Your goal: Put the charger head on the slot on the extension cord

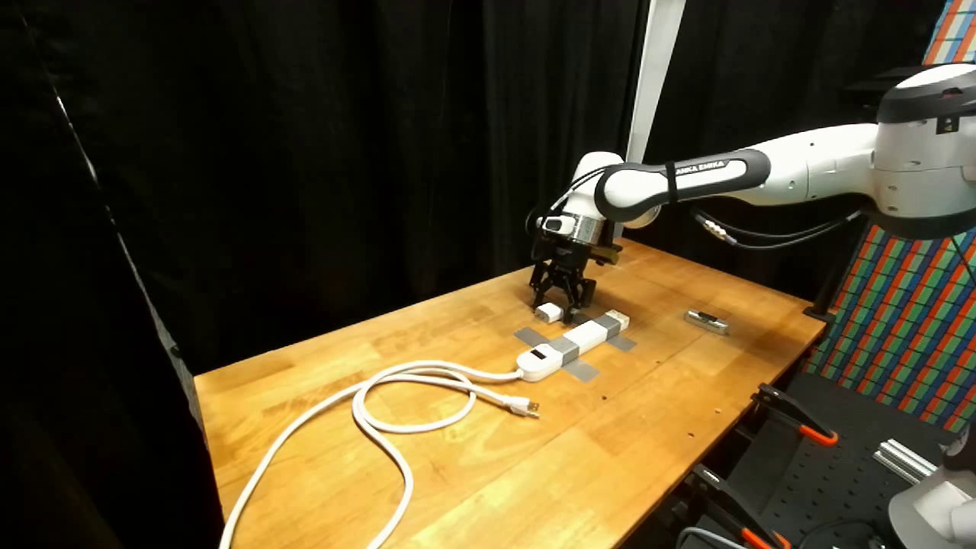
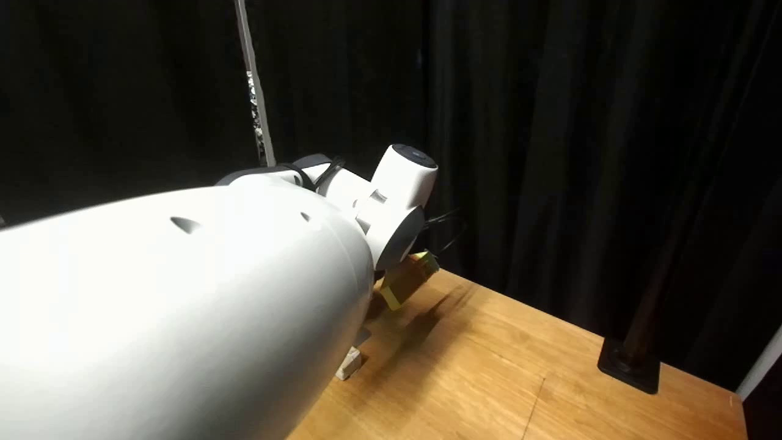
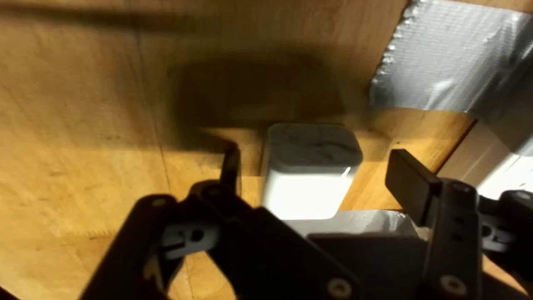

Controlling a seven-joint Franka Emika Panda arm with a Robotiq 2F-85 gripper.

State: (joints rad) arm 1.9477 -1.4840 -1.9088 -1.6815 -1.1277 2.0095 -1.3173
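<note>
The charger head (image 1: 549, 312) is a small white cube on the wooden table, beside the power strip. It also shows in the wrist view (image 3: 310, 171). My gripper (image 3: 316, 173) is open, pointing down, with one finger on each side of the charger head. Gaps show between it and both fingers. In an exterior view the gripper (image 1: 553, 311) is low at the table. The extension cord (image 1: 587, 336) is a white strip taped down with grey tape. Part of it shows at the right edge of the wrist view (image 3: 506, 177). In an exterior view only its end (image 2: 349, 364) shows; the arm hides the charger head.
The white cable (image 1: 412, 367) loops across the table, with its plug (image 1: 522, 406) lying near the strip. A small silver-and-dark object (image 1: 707, 321) lies beyond the strip. Grey tape (image 3: 437, 62) is stuck on the table. A black post base (image 2: 629, 365) stands near an edge.
</note>
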